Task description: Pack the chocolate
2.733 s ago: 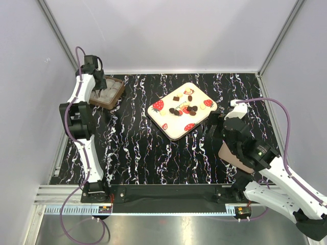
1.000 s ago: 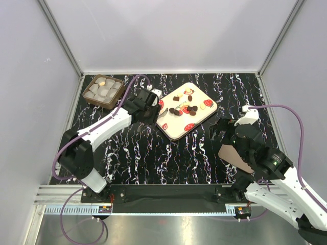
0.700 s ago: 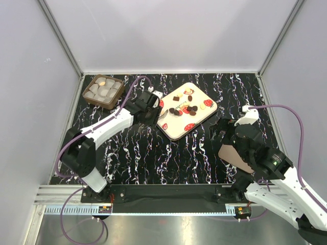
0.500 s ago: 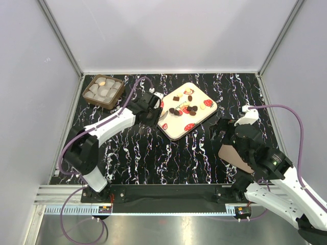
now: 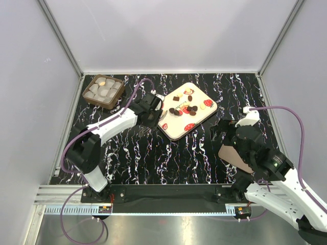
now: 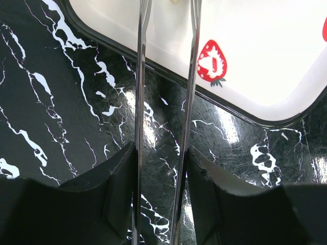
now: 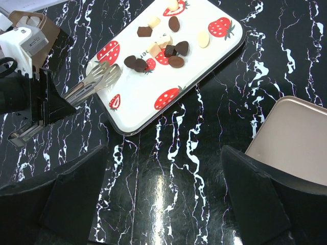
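- The chocolate [image 5: 185,107] lay loose on the far half of the strawberry-printed tray [image 5: 179,131] (dark, tan and cream pieces, bunched together).
- The left gripper [image 5: 152,113] was clamped on metal tongs [image 7: 97,79], with both blades running between its fingers. The tong tips reached over the tray's left side, just short of the sweets.
- The right gripper [image 7: 163,204] hung with its jaws spread wide, holding nothing, above the black marbled table [image 5: 138,153] to the right of the tray.
- A tan lid [image 7: 291,138] lay flat near it.
- The brown box [image 5: 110,104] sat in the far-left corner, apart from the tray.
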You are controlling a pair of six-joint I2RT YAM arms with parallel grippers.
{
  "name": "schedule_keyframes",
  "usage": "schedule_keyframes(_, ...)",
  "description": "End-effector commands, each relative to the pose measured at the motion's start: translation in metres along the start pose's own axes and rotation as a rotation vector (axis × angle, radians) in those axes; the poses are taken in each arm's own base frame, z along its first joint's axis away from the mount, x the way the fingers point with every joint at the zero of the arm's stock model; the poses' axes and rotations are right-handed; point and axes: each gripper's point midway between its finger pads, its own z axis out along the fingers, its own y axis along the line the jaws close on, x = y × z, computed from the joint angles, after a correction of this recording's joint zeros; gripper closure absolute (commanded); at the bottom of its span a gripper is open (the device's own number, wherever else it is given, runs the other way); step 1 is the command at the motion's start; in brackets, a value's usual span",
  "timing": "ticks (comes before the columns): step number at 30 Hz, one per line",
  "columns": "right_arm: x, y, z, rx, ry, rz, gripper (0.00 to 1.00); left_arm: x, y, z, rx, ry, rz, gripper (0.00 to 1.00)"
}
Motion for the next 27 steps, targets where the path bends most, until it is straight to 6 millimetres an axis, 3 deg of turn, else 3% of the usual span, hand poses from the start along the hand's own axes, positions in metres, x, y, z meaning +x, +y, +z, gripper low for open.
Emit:
schedule_keyframes(1, -0.008, 0.001, -0.001, 0.001, -0.032, 0.025, 0.0, -0.029, -0.005, -0.015, 0.01, -0.088, -0.011, 0.55)
schedule_keyframes(16, -0.008, 0.002, -0.001, -0.005, -0.035, 0.034, 0.0, -0.055, -0.004, -0.05, 0.017, -0.159, -0.033, 0.61)
schedule_keyframes(27, -0.008, 0.001, -0.001, -0.003, -0.041, 0.035, 0.0, -0.065, -0.002, -0.061, 0.005, -0.183, -0.043, 0.62)
